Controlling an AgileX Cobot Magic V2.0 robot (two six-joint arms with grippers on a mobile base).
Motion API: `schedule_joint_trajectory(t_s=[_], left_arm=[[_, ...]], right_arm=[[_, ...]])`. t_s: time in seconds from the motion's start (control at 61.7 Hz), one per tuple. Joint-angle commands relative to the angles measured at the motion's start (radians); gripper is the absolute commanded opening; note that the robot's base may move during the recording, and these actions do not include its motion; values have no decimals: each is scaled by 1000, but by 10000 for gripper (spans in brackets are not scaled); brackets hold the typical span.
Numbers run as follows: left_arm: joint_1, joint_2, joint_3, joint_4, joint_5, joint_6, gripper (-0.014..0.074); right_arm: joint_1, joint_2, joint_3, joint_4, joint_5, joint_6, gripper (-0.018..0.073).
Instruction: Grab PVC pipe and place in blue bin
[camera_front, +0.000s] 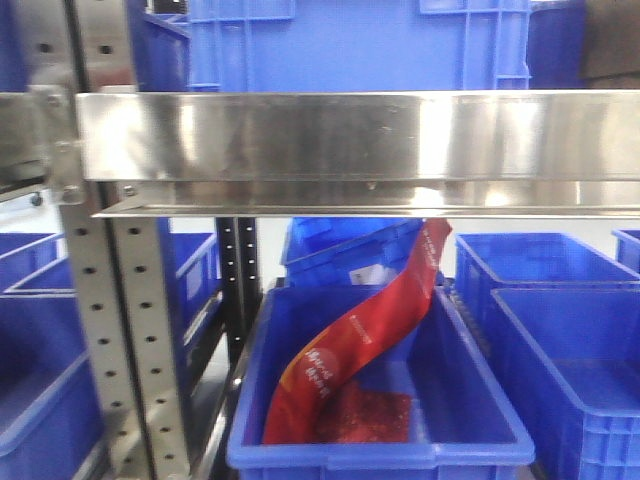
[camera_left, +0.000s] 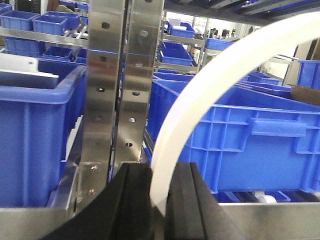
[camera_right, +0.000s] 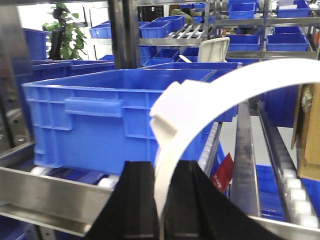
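A white curved PVC pipe (camera_left: 200, 95) rises from between the black jaws of my left gripper (camera_left: 161, 195), which is shut on it. The same kind of white curved pipe (camera_right: 210, 95), with a clip-like joint on it, arcs up from my right gripper (camera_right: 161, 200), also shut on it. A large blue bin (camera_right: 100, 120) stands on the roller shelf just beyond the right gripper; it also shows in the left wrist view (camera_left: 250, 145). In the front view neither gripper nor the pipe shows; the front rail of the steel shelf (camera_front: 350, 150), the large blue bin on it, a rack upright and bins below appear.
A steel rack upright (camera_left: 122, 85) stands right in front of the left gripper. A steel shelf rail (camera_right: 50, 192) runs under the bin. Below the shelf a blue bin (camera_front: 470, 410) holds a red plastic bag (camera_front: 360, 340). More blue bins fill the racks around.
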Motion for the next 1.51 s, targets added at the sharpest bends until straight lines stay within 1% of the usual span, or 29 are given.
schedule_joint_trajectory(t_s=[0.0,1.491], left_arm=[[5,-5,-2,-2,-28,-3,-111],[5,-3,-2,-2,-28,-3,-111]], right_arm=[[1,-3,-8,2,-24,0,-169],[1,-3,-8,2,-24,0,-169]])
